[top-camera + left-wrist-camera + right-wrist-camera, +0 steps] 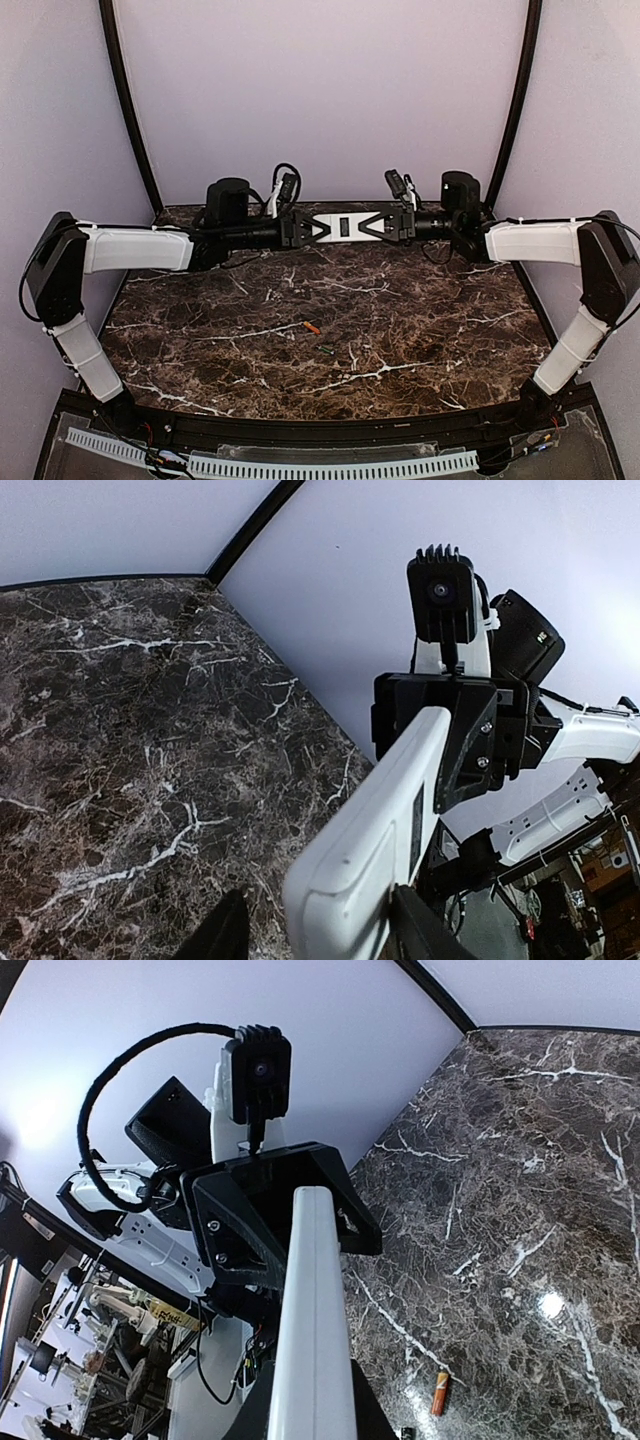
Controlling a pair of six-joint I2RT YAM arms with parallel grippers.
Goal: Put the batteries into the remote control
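Observation:
The white remote control [345, 227] hangs in the air at the back of the table, held level between my two grippers. My right gripper [398, 226] is shut on its right end; in the right wrist view the remote [312, 1300] shows edge-on, with my right gripper [308, 1415] snug on both sides. My left gripper [300, 229] stands around the left end. In the left wrist view the remote [370, 830] shows its white back with the dark recess. There my left gripper [320, 925] has one finger against it and a gap at the other. An orange battery [312, 327] and a dark battery [326, 348] lie mid-table. The orange battery [440, 1392] also shows in the right wrist view.
The dark marble table top [420, 330] has a black frame rail [130, 110] and pale walls at the back. A white perforated strip [300, 466] runs along the near edge between the arm bases.

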